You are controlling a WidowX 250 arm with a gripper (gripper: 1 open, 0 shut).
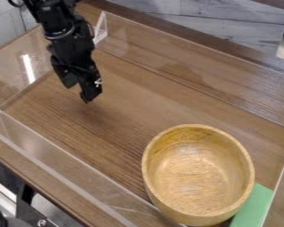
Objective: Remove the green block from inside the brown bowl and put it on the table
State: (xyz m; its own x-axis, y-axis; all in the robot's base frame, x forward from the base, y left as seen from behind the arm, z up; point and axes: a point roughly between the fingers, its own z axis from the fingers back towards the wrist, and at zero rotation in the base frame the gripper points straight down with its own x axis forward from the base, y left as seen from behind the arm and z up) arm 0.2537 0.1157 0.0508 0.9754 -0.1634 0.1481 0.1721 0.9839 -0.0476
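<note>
Jaws are standing spread and empty, pointing down over the bench (169, 89), well apart from the brown bowl (199, 176), which is sitting upright near the bench's front right corner, its hollow facing up.

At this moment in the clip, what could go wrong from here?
1. The bowl looks empty: no block shows in its hollow. A green thing lies outside it at the lower right, partly hidden, so the arm may reach for nothing.
2. The gripper hangs low over the table, far from the bowl; crossing at that height could knock the thick rim.
</note>
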